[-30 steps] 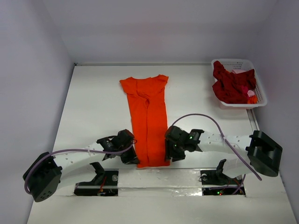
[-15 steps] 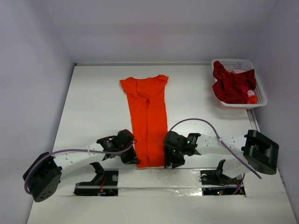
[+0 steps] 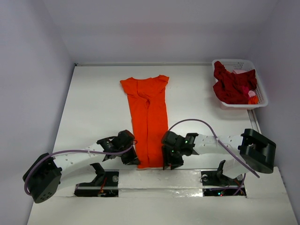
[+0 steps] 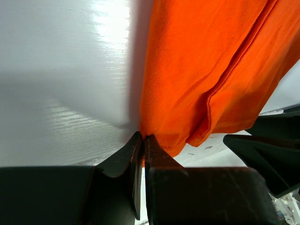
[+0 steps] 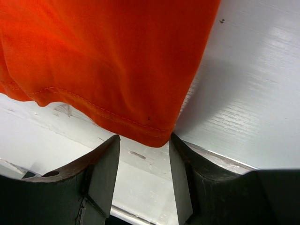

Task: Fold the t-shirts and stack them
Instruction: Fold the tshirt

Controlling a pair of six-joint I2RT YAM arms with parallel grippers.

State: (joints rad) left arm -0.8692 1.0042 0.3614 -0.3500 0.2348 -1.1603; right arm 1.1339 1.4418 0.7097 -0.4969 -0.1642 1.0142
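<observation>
An orange t-shirt (image 3: 149, 122), folded into a long strip, lies flat on the white table with its collar at the far end and its hem near the arms. My left gripper (image 3: 132, 159) is shut on the near left hem corner; in the left wrist view the orange t-shirt (image 4: 201, 70) runs out from my left gripper's (image 4: 143, 138) closed tips. My right gripper (image 3: 168, 161) stands open at the near right hem corner. The right wrist view shows that corner of the orange t-shirt (image 5: 108, 56) just at the tips of my right gripper (image 5: 144, 140), unpinched. Dark red t-shirts (image 3: 232, 86) lie crumpled in the basket.
A white lattice basket (image 3: 262, 96) stands at the far right of the table. A metal strip (image 3: 187, 174) runs along the near table edge by the arm bases. Grey walls close in the left, back and right sides.
My right gripper has slid left and a little nearer, up to the shirt's near right hem corner. The left gripper and the shirt have stayed put.
</observation>
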